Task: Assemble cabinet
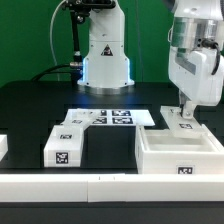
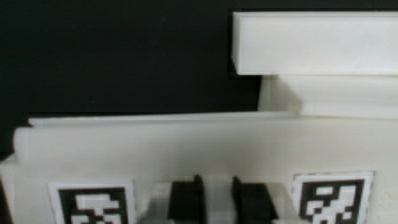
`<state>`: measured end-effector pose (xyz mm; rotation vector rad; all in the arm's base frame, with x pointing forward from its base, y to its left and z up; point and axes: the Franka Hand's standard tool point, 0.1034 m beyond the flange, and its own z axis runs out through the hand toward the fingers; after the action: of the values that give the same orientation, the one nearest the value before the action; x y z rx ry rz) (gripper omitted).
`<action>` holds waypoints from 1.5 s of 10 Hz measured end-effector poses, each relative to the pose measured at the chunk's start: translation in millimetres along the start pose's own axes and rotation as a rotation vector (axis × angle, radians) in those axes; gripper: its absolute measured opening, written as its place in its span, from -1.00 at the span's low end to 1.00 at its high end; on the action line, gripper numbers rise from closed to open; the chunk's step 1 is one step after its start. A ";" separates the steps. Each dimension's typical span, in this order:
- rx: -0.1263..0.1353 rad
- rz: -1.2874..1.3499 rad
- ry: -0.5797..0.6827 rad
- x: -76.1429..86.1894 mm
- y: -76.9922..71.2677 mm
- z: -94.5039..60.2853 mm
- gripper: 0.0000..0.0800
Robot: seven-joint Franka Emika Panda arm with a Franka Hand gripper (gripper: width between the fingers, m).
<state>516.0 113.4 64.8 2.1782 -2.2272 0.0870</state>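
Two fingers (image 2: 183, 200) of the gripper (image 1: 183, 113), narrowly parted, straddle a flat white tagged plastic panel (image 2: 160, 150); they clamp it. We should seat it squarely on the large white plastic box (image 1: 155, 160), lower right in the exterior view.

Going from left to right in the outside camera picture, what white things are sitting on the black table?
Small white piece at the edge → white tagged piece → marker board → cabinet box.
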 end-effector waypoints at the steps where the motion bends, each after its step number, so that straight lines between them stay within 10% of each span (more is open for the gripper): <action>1: 0.011 0.001 0.005 -0.8 -11.4 -0.3 -0.84; 7: 0.070 -0.002 0.035 0.6 -64.3 3.9 -0.84; 15: 0.077 -0.003 0.044 -4.8 -77.4 4.7 -0.84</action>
<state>593.6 116.2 61.6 2.1948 -2.2332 0.2218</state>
